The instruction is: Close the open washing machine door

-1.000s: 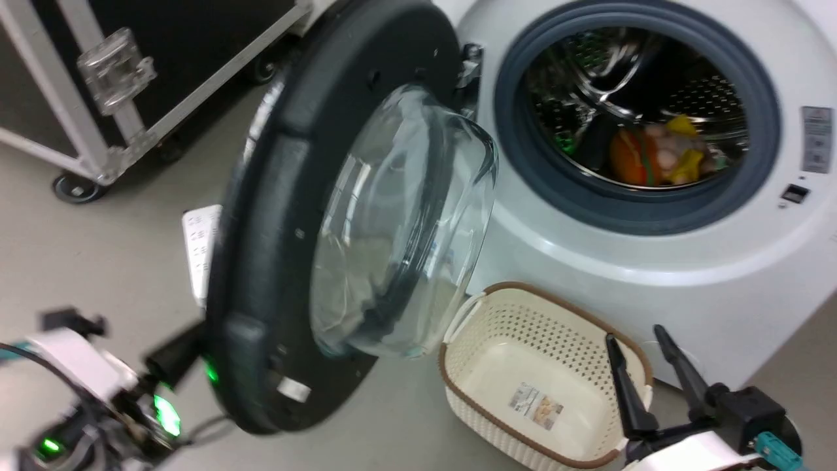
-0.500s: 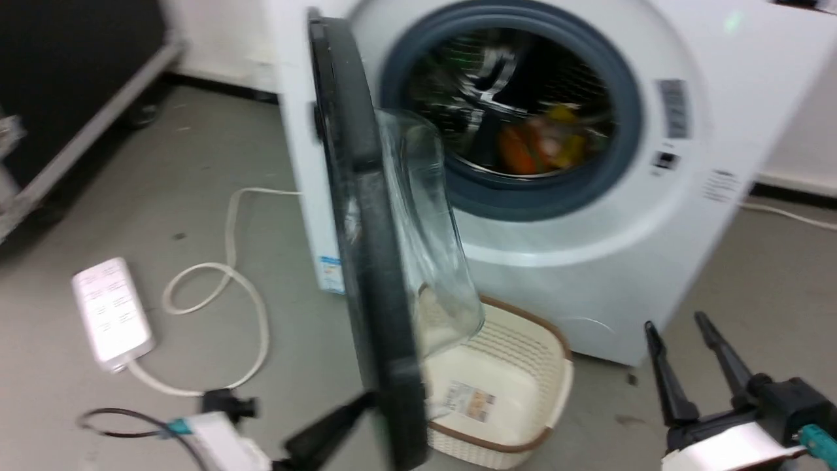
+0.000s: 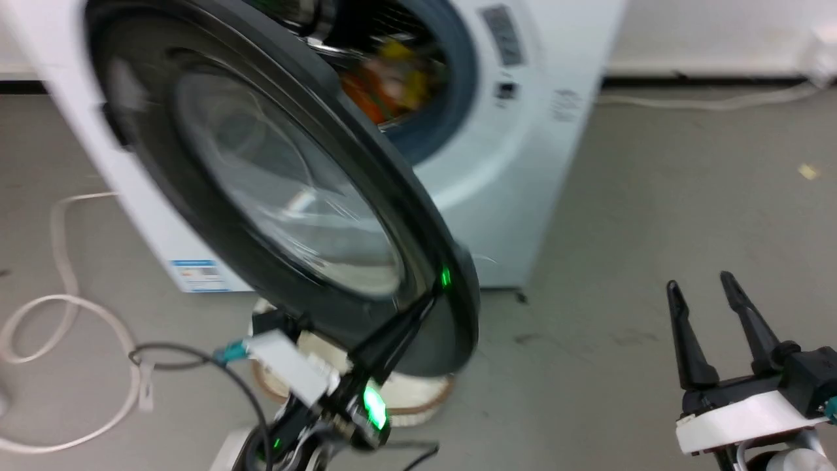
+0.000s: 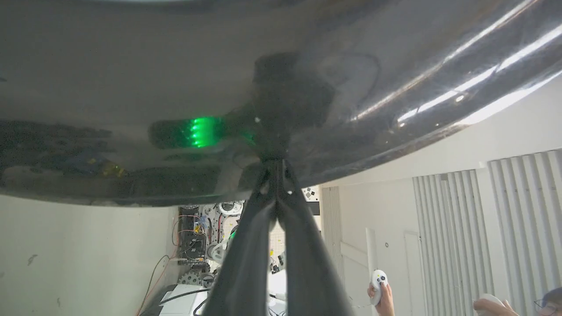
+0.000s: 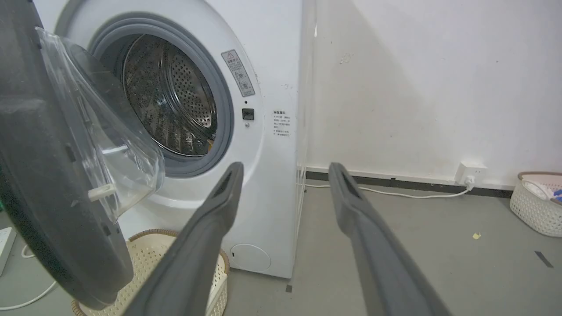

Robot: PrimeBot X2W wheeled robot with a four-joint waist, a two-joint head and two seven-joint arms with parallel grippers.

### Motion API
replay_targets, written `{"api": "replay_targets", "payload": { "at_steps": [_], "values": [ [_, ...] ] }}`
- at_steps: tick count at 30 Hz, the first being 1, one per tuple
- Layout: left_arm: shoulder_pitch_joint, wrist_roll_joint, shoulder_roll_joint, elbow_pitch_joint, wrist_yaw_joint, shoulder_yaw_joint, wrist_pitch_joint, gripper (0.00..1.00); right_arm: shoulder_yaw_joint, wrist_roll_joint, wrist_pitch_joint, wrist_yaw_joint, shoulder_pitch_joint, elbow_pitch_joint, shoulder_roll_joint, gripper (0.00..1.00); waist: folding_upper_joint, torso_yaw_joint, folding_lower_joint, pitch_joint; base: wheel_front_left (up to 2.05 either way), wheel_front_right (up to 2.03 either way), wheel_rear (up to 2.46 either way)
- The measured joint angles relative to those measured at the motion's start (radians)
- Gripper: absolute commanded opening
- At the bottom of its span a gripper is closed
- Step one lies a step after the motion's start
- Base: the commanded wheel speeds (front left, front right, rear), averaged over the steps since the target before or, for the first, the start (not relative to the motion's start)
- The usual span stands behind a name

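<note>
Swung well round from where it stood half a second ago, the washing machine door (image 3: pixel 428 235) now turns its glossy outer face to the head camera. That view itself has also shifted, so the washing machine (image 3: pixel 516 163) sits further to the upper left. The door stands part-way closed, tilted across the drum opening and covering its left part. Orange and yellow laundry (image 3: pixel 386 72) shows in the gap to the right of the rim.

The left pincer (image 3: pixel 435 292) reaches up from the lower middle, its two fingers drawn together with no gap. In the left wrist view the joined tips press against the door's dark shiny outer rim near its lower edge. It grips nothing and only touches the door. A green light glows on the wrist and reflects in the rim.

The right pincer (image 3: pixel 700 282) hangs at the lower right, well apart from the machine, over bare grey floor (image 3: pixel 654 196). Its fingers are spread wide and hold nothing. From the right wrist view, the door's clear glass bowl bulges toward the grey-gasketed steel drum. The gap between door and machine front is still wide there.

A cream perforated laundry basket (image 3: pixel 412 396) sits on the floor under the door's lower edge, mostly hidden by it. A white cable (image 3: pixel 65 307) loops on the floor at the left.
</note>
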Motion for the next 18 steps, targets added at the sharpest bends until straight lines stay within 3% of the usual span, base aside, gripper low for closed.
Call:
{"api": "replay_targets", "payload": {
  "at_steps": [5,9,10,11,14,18],
  "values": [
    [-0.111,-0.016,-0.002,0.028,0.0,-0.054,-0.093,0.0,0.012,0.014,0.0,0.0,-0.015,0.004,0.015,1.0,0.0,-0.093,0.0,0.054,0.0,0.0,0.0],
    [-0.244,-0.029,-0.003,0.136,0.0,-0.074,-0.252,0.0,0.039,0.016,0.0,0.0,-0.03,0.011,0.029,1.0,0.0,-0.164,0.0001,0.104,0.0,0.0,0.0],
    [-0.244,-0.029,-0.003,0.136,0.0,-0.074,-0.252,0.0,0.039,0.016,0.0,0.0,-0.03,0.011,0.029,1.0,0.0,-0.164,0.0001,0.104,0.0,0.0,0.0],
    [-0.305,-0.046,-0.003,0.201,0.0,-0.074,-0.336,0.0,0.047,0.017,0.0,0.0,-0.039,0.012,0.034,1.0,0.0,-0.185,0.0001,0.122,0.0,0.0,0.0],
    [-0.391,-0.081,-0.002,0.265,0.0,-0.078,-0.43,0.0,0.054,0.02,0.0,0.0,-0.047,0.015,0.038,1.0,0.0,-0.204,0.0001,0.145,0.0,0.0,0.0],
    [-0.454,-0.074,-0.003,0.296,0.0,-0.116,-0.491,0.0,0.063,0.026,0.0,0.0,-0.047,0.021,0.04,1.0,0.0,-0.199,0.0001,0.155,0.0,0.0,0.0]
  ]
}}
